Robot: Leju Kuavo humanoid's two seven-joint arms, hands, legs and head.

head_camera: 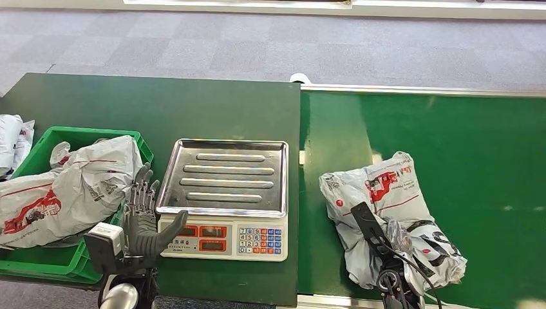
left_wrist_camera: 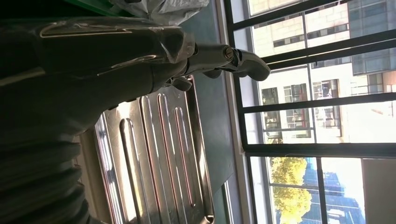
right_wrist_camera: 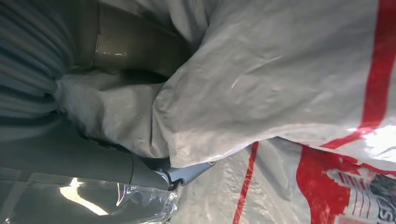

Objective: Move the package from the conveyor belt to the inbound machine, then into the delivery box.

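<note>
Grey carpet lies beyond the dark green table [head_camera: 161,103]. Right hand [head_camera: 386,241] presses its fingers into the crumpled grey plastic package [head_camera: 386,193] on the green conveyor belt [head_camera: 451,129]. Left hand [head_camera: 143,219] holds nothing, fingers apart, beside the steel-topped scale [head_camera: 222,174].

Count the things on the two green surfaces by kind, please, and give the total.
Grey packages: 3 — one on the conveyor belt, one in the green crate, one at the table's left edge.
Green crates: 1
Weighing scales: 1
Total: 5
</note>
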